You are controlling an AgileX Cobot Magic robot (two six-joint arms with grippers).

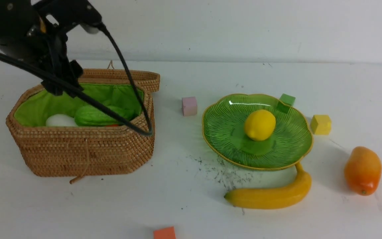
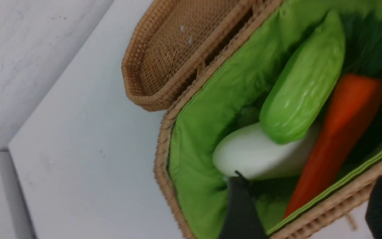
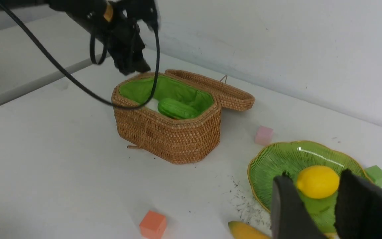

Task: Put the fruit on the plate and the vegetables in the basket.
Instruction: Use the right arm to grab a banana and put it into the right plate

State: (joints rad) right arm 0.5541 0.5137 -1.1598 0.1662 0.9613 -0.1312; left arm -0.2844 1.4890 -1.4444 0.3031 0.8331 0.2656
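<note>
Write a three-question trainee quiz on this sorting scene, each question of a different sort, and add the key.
1. True or false: the lemon lies on the plate.
2. Which lies in the basket? A pink cube; B cucumber; C orange cube.
3. Fill in: ___ fruits lie off the plate.
Key: 1 true; 2 B; 3 two, the banana and the mango.

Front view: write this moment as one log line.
basket: cucumber, radish, carrot; plate: lemon; table: banana, mango; left end effector: open, above basket; right end effector: open
</note>
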